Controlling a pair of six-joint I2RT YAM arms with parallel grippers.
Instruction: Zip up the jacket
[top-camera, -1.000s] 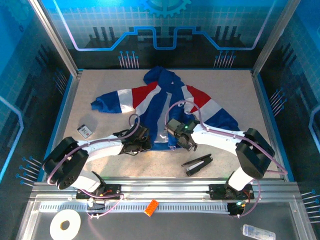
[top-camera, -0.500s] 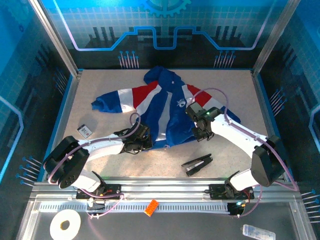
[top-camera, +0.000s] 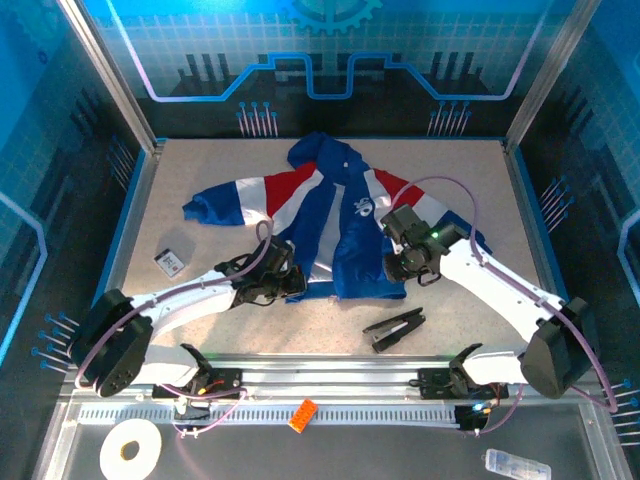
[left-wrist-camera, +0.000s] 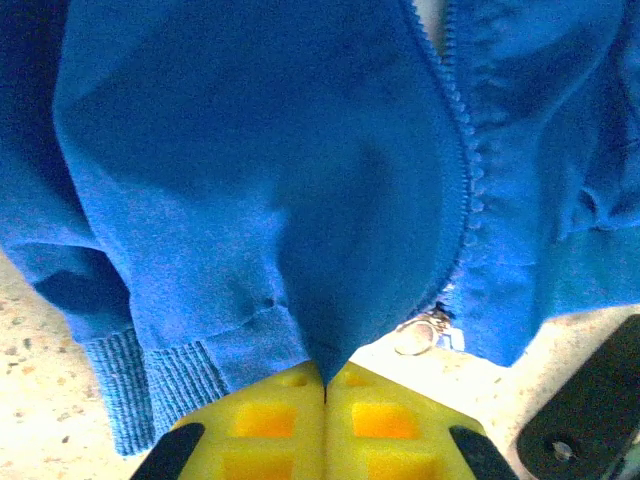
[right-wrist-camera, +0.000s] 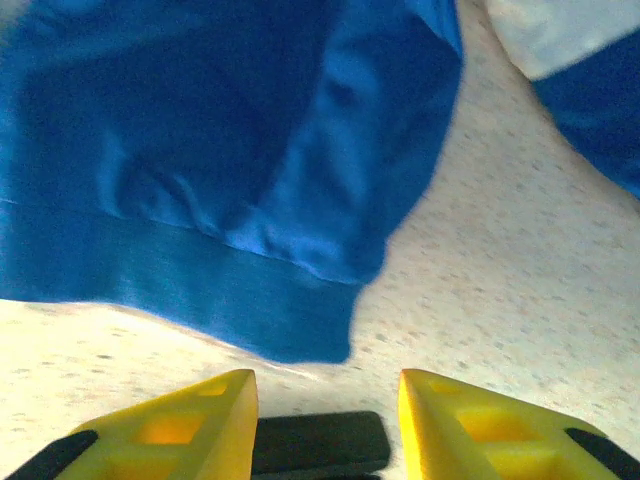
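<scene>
The right gripper (right-wrist-camera: 325, 420) has just let go. 1 second ago it sat pinched shut at the hem beside the left gripper (left-wrist-camera: 325, 385). Since then it has swung out to the right, dragging the front panel with it, and its 2 yellow fingers now stand apart over bare table (right-wrist-camera: 520, 300), holding nothing. The panel's lower corner lies loose just ahead of them.

The left gripper has risen a little and stays clamped shut on the hem of the jacket (top-camera: 335, 225), just left of the zipper pull (left-wrist-camera: 420, 335). The pull sits at the very foot of the teeth, so the front looks spread and anchored but not yet zipped. The likely next need is for the freed right gripper to come back for that pull.

Nearest the rail lie a roll of white tape (top-camera: 131, 449) and a small orange piece (top-camera: 302, 414), both off the work surface. A black clip (top-camera: 393, 328) rests just below the hem, close to the path back to the pull. A small card (top-camera: 168, 263) sits well apart to the left. Farther up, the jacket lies face up mid-table, hood (top-camera: 318, 150) toward the far wall, sleeves spread, the right arm crossing above the right sleeve.
</scene>
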